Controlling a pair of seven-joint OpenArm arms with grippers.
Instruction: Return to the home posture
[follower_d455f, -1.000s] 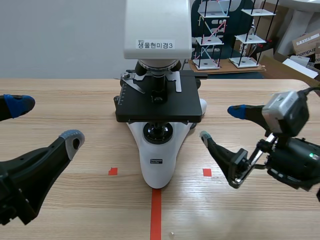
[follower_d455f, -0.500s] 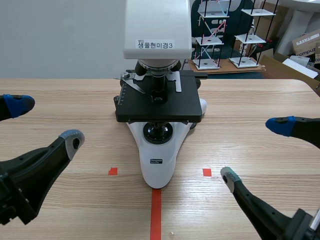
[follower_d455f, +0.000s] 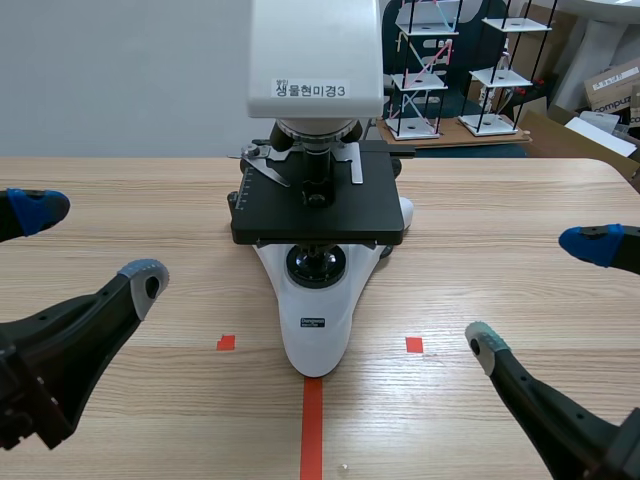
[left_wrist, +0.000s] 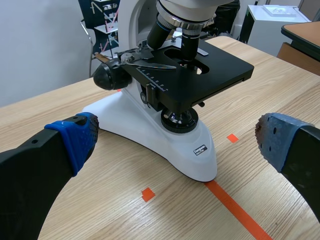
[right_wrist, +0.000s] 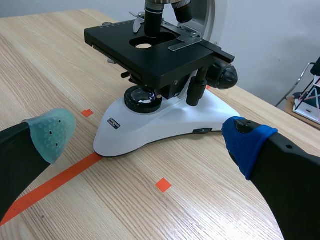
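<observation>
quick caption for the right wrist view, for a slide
Open right claw facing the microscope on the wooden table, holding nothing.

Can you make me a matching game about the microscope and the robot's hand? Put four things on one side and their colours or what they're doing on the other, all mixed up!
Things:
1. microscope base
2. microscope stage
3. tape line
4. right hand

Match with:
A. black
B. open, holding nothing
C. white
D. orange-red

Pairs: 1-C, 2-A, 3-D, 4-B.
</observation>
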